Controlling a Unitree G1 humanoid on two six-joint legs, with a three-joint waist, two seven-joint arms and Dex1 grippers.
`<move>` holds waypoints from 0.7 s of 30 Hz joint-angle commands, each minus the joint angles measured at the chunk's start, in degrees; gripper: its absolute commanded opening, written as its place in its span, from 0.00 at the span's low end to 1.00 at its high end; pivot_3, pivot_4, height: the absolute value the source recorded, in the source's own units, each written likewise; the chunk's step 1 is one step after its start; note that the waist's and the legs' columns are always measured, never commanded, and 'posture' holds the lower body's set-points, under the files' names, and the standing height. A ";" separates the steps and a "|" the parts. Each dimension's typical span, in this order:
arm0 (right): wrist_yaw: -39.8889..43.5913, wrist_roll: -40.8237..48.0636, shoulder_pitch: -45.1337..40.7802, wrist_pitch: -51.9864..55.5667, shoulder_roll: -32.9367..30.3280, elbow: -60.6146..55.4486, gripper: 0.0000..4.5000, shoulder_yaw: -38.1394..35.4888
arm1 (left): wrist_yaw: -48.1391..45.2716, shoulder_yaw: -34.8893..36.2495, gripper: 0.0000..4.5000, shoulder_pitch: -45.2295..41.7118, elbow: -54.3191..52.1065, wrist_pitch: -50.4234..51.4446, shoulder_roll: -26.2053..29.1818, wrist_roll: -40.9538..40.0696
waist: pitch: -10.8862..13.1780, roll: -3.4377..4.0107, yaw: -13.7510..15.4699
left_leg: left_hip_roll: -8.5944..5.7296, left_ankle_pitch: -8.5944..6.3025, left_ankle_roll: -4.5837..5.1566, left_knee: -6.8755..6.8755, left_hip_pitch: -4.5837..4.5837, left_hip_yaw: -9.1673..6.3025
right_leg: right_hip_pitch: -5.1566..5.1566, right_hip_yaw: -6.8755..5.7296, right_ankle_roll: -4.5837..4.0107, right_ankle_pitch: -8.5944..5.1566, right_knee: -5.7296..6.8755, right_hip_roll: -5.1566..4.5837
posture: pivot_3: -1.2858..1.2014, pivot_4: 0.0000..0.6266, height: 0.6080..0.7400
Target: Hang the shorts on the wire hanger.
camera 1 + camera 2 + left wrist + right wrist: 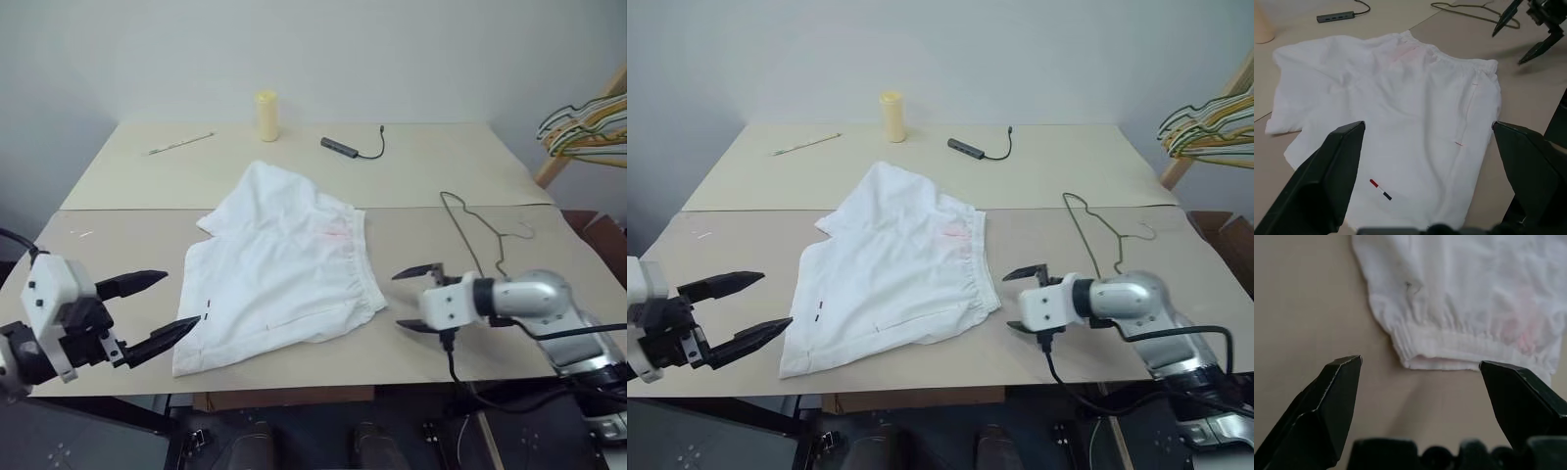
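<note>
Shorts (pixel 284 269): soft white cloth, rumpled, lying flat mid-table; gathered elastic waistband along the 3 o'clock edge; faint pink smudge near the band; small red and black mark by the hem at 8 o'clock.
Wire hanger (pixel 472 235): thin dark wire, triangular with curved hook, flat on the table at 3 o'clock of the shorts, apart from them.
Left gripper (pixel 167 311): black tapered fingers, jaws wide apart, empty, at the hem corner, 8 o'clock of the shorts.
Right gripper (pixel 415 299): jaws wide apart, empty, just off the waistband at 4 o'clock.
Table (pixel 127 230): pale beige boards, matte, seam across.
Cylinder (pixel 266 116): pale yellow, upright, 12 o'clock.
Cable adapter (pixel 340 147): dark bar, thin cord.
Hanger bunch (pixel 588 127): yellow and green, 2 o'clock.
</note>
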 commanded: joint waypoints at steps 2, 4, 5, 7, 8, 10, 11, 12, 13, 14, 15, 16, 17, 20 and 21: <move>-5.00 -8.21 -3.59 -5.02 2.82 3.46 1.00 4.36 | 0.01 -0.32 1.00 -0.70 -0.52 -1.18 0.43 -0.49 | 0.00 -0.02 -0.14 | 0.00 0.01 -0.01 0.00 -0.02 0.00 | -0.02 0.00 -0.01 0.00 0.01 0.00 | 0.55 0.16 1.00; -7.28 -11.78 -5.52 -5.13 4.98 4.71 1.00 6.29 | -0.02 -0.64 1.00 -0.44 -0.81 -1.41 0.12 -0.16 | -0.02 -0.09 -0.52 | 0.03 0.02 -0.03 0.00 0.01 0.00 | 0.00 0.01 -0.03 0.00 0.03 0.03 | 0.55 0.16 1.00; -8.36 -13.73 -6.33 -4.88 5.90 5.32 0.96 7.15 | 0.05 -0.79 1.00 -0.32 -1.01 -1.46 0.00 -0.08 | -0.02 -0.11 -0.66 | 0.05 0.04 -0.06 0.00 0.02 -0.01 | 0.00 0.01 -0.04 0.01 0.05 0.06 | 0.55 0.16 1.00; -9.68 -16.32 -7.46 -5.20 6.62 6.35 0.86 8.36 | 0.16 -0.99 1.00 -0.17 -1.24 -1.50 -0.10 -0.10 | -0.02 -0.12 -0.76 | 0.05 0.07 -0.11 0.00 0.06 -0.02 | 0.02 0.00 -0.05 0.01 0.09 0.06 | 0.55 0.17 1.00; -10.70 -17.51 -8.02 -5.05 7.17 6.87 0.79 8.71 | -0.15 -1.09 1.00 0.15 -1.39 -1.61 -0.01 0.09 | -0.02 -0.12 -0.75 | 0.05 0.07 -0.12 0.00 0.07 -0.03 | 0.03 -0.01 -0.06 0.01 0.10 0.06 | 0.55 0.17 1.00; -11.76 -18.23 -8.82 -5.18 7.84 7.66 0.63 9.09 | -0.65 -1.39 1.00 0.73 -1.50 -1.99 0.18 0.71 | -0.02 -0.13 -0.85 | 0.05 0.08 -0.13 0.00 0.14 -0.02 | 0.09 -0.01 -0.07 0.01 0.10 0.05 | 0.55 0.17 1.00; -11.95 -18.33 -9.02 -5.15 8.04 7.76 0.56 9.20 | -0.73 -1.46 1.00 0.94 -1.49 -2.05 0.24 0.77 | -0.02 -0.13 -0.87 | 0.05 0.08 -0.13 0.00 0.14 -0.02 | 0.09 -0.02 -0.07 0.01 0.10 0.04 | 0.55 0.17 1.00; -12.14 -18.34 -9.20 -5.10 8.26 7.77 0.47 9.24 | -0.84 -1.87 1.00 1.28 -1.49 -2.42 0.39 1.49 | -0.02 -0.13 -0.85 | 0.05 0.08 -0.13 0.00 0.14 -0.02 | 0.09 -0.01 -0.08 0.02 0.11 0.04 | 0.55 0.17 1.00; -12.15 -18.28 -9.29 -4.96 8.41 7.70 0.39 9.25 | -0.90 -2.38 1.00 1.65 -1.55 -2.83 0.54 2.39 | -0.01 -0.13 -0.86 | 0.05 0.08 -0.13 0.00 0.13 -0.02 | 0.09 -0.01 -0.08 0.02 0.10 0.04 | 0.55 0.17 1.00; -12.13 -18.26 -9.38 -4.84 8.57 7.69 0.32 9.26 | -1.01 -2.75 1.00 1.90 -1.53 -3.17 0.64 3.08 | -0.01 -0.13 -0.85 | 0.04 0.08 -0.13 0.00 0.12 -0.02 | 0.08 -0.01 -0.09 0.01 0.10 0.04 | 0.55 0.16 1.00; -12.34 -18.29 -9.51 -4.71 8.79 7.77 0.23 9.18 | -1.75 -3.70 1.00 2.71 -1.59 -4.27 1.10 5.07 | -0.01 -0.13 -0.85 | 0.04 0.08 -0.13 0.00 0.10 -0.02 | 0.07 -0.01 -0.09 0.01 0.10 0.04 | 0.55 0.16 1.00; -12.41 -18.24 -9.56 -4.22 9.07 7.75 0.15 9.01 | -2.84 -4.74 1.00 3.74 -1.57 -5.92 1.57 7.48 | -0.01 -0.13 -0.86 | 0.04 0.08 -0.13 0.00 0.08 -0.02 | 0.06 -0.01 -0.09 0.01 0.10 0.04 | 0.55 0.16 1.00; -12.39 -18.28 -9.67 -3.55 9.34 7.63 0.07 8.83 | -4.18 -5.81 1.00 4.92 -1.42 -7.53 2.13 9.76 | -0.01 -0.13 -0.90 | 0.04 0.08 -0.13 -0.01 0.08 -0.02 | 0.06 -0.01 -0.10 0.00 0.10 0.04 | 0.55 0.16 1.00; -12.29 -17.97 -10.18 -0.75 10.18 7.52 0.00 8.00 | -7.19 -10.58 1.00 9.21 -0.37 -13.98 4.53 19.02 | -0.01 -0.13 -1.17 | 0.04 0.08 -0.13 -0.02 0.07 0.00 | 0.05 -0.01 -0.11 0.00 0.09 0.03 | 0.54 0.16 1.00; -12.19 -17.80 -10.24 0.12 10.43 7.35 0.00 7.79 | -7.83 -11.54 1.00 9.99 0.06 -15.39 4.97 20.84 | -0.01 -0.13 -1.20 | 0.03 0.08 -0.13 -0.02 0.08 0.01 | 0.04 -0.01 -0.11 0.00 0.09 0.02 | 0.54 0.16 1.00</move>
